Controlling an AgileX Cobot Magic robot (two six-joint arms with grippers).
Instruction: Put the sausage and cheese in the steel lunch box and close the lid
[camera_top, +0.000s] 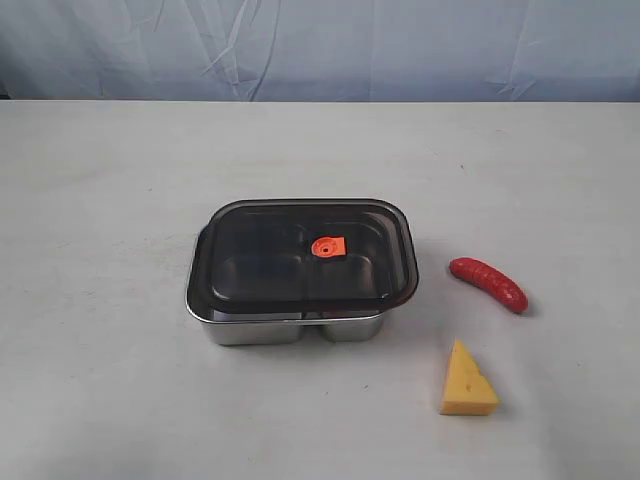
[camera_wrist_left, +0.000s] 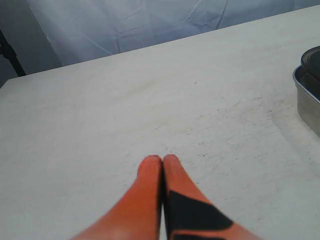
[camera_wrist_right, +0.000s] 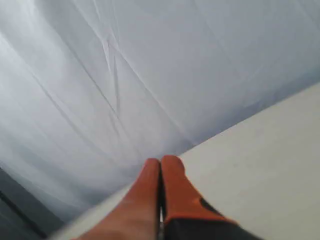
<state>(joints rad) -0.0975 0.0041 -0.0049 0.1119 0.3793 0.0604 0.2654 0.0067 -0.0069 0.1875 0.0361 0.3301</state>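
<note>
Lid (camera_top: 260, 250) sitting offset on box (camera_top: 260, 330), blocking loading; sausage (camera_top: 487, 283), cheese (camera_top: 468, 380) lying right; left gripper (camera_wrist_left: 162, 159), right gripper (camera_wrist_right: 161, 161) closed, empty.

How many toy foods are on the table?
2. The sausage lies right of the steel lunch box; the cheese stands nearer the camera than the sausage. Through the dark lid the box looks empty, but something could hide there.
</note>
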